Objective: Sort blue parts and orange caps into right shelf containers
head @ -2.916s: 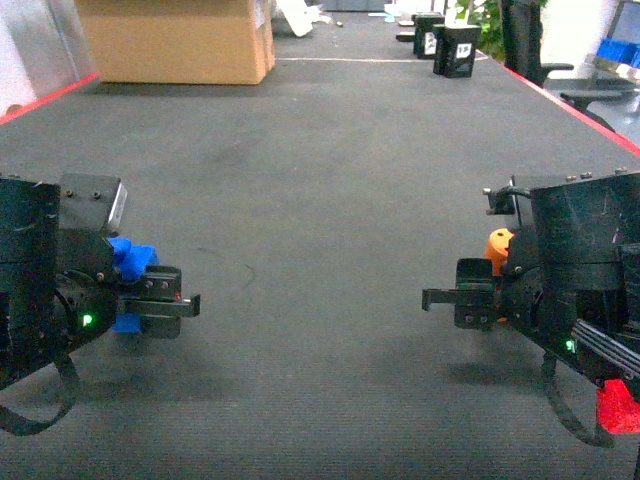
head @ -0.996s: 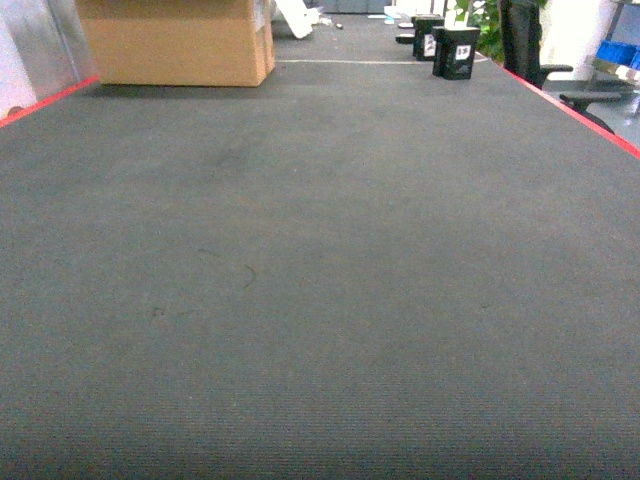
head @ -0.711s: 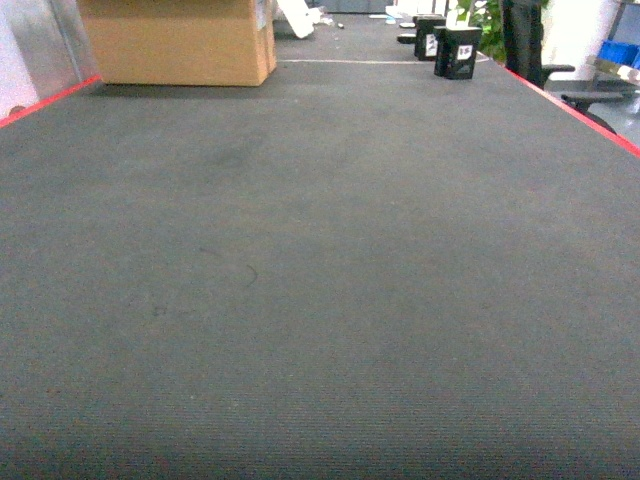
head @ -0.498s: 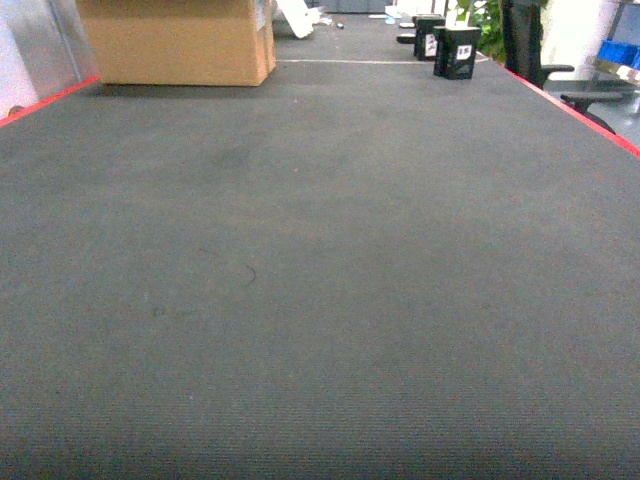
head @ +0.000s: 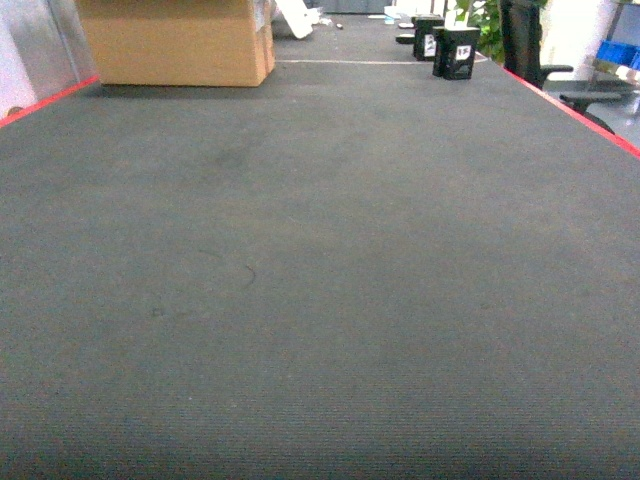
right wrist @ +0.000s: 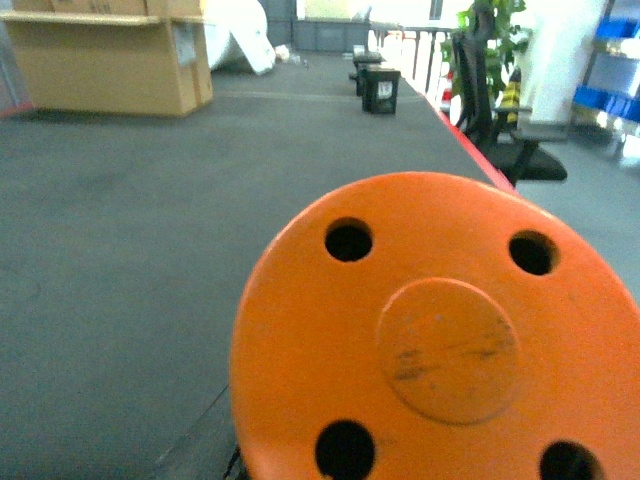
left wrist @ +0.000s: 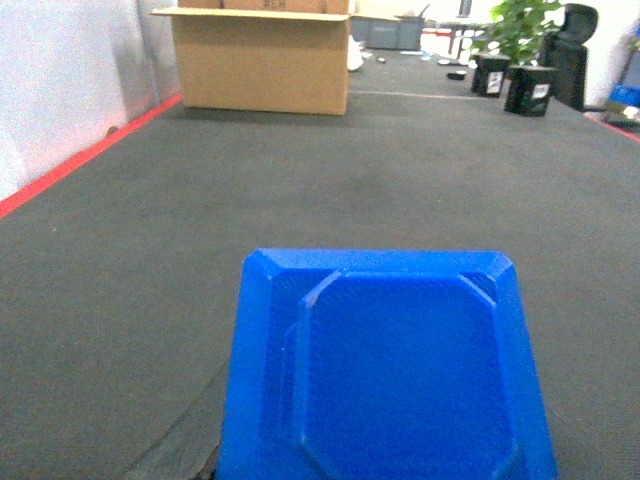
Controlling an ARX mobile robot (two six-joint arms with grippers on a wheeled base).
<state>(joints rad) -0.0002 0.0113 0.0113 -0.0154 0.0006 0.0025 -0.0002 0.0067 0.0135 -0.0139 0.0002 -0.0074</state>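
Observation:
A blue part [left wrist: 385,370], a flat square piece with a raised octagonal face, fills the lower half of the left wrist view close to the camera and hides my left gripper's fingers. It hangs above the dark mat, held in that gripper. An orange cap [right wrist: 440,335], round with several holes, fills the lower right wrist view in the same way and covers my right gripper's fingers. Neither arm shows in the head view. Bright blue shelf containers [right wrist: 612,28] stand beyond the table's right edge, with a sliver of blue container [head: 620,50] visible in the head view.
A brown cardboard box [head: 175,40] stands at the far left of the long dark table [head: 320,300], which has red edges. Two black boxes [head: 455,50] and a plant sit far right. A black office chair [right wrist: 505,130] is beyond the right edge.
Both arms, seen low at the sides of the head view 2.9 s ago at the blue part and orange cap, have left that view. Over the last second it stays unchanged.

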